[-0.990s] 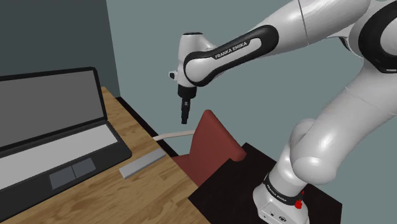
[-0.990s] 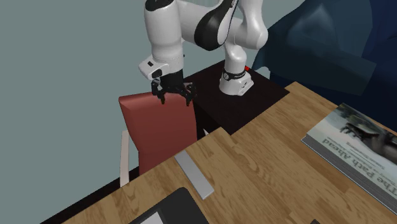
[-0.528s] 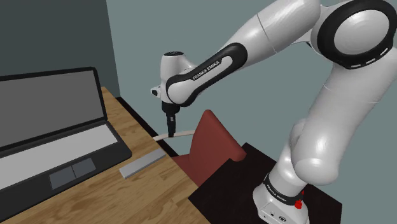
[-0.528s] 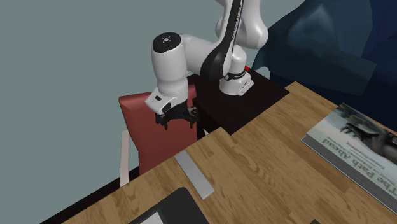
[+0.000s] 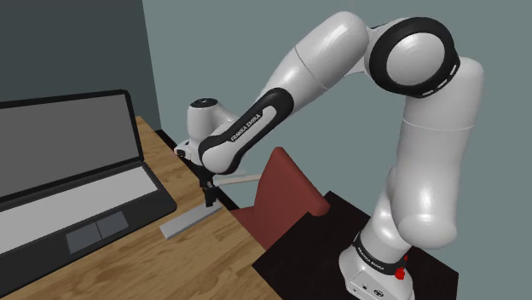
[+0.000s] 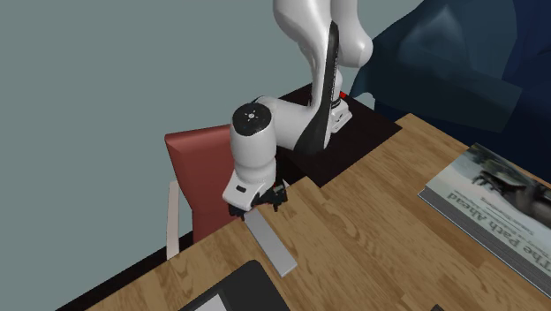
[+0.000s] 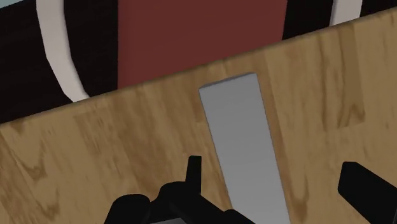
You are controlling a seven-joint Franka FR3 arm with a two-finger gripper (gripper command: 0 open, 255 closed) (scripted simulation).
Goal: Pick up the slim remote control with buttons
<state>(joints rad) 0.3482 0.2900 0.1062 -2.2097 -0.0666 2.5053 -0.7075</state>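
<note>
grey remote [image 7: 245, 149] on wood desk [image 7: 95, 146], tool [image 7: 270, 168] spread just abv.

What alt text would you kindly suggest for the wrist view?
The open pincer hovers above a slim grey remote lying flat on a wooden desk, its fingers either side without touching. Beyond the desk edge stands a red chair.

Remote [image 5: 183, 223]: slim flat bar, drawn plain grey. Lies flat on wooden counter [image 5: 170, 266], one short end close to counter edge. Shoulder view: lower left of centre, slanted. Second exterior view: lower centre, lengthwise toward bottom edge.
</note>
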